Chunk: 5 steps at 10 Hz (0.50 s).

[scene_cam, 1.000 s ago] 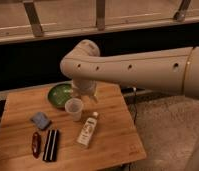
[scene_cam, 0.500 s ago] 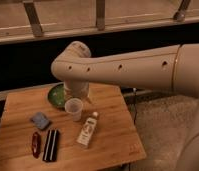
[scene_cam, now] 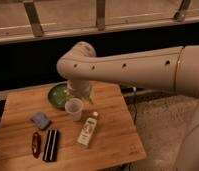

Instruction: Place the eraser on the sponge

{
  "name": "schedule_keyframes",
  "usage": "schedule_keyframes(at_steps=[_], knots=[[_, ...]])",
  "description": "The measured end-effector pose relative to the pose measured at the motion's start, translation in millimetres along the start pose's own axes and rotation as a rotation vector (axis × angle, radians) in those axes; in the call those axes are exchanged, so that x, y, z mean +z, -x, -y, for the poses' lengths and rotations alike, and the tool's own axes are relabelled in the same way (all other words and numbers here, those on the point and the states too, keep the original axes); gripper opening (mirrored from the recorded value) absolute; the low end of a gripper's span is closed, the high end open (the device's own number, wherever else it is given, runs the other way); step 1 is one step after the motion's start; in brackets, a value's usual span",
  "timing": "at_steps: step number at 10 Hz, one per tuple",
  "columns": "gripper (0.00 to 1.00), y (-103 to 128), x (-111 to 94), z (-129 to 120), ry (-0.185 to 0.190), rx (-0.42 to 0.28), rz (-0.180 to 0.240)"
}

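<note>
Presently gripper (scene_cam: pixel 82 97) hangs by bowl (scene_cam: pixel 53 94) — eraser (scene_cam: pixel 50 145) apart.

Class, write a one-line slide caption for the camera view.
Gripper hangs above the clear cup beside the green bowl; eraser lies apart from sponge on wooden table.

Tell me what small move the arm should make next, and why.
Probably carry the gripper toward the eraser: it hangs open beside the cup and green bowl, while the eraser lies untouched near the table's front edge, apart from the sponge.
</note>
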Motion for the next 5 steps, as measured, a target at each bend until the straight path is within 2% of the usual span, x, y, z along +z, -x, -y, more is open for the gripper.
schedule_keyframes(at_steps=[1,3,5], knots=[[0.65,-2.5,8.6,-4.5,0.024,-0.017,-0.027],[0.65,-9.8,40.6,-29.1,0.103,-0.071,-0.096],[0.65,-22.6,53.8,-56.1,0.152,-0.130,-0.129]])
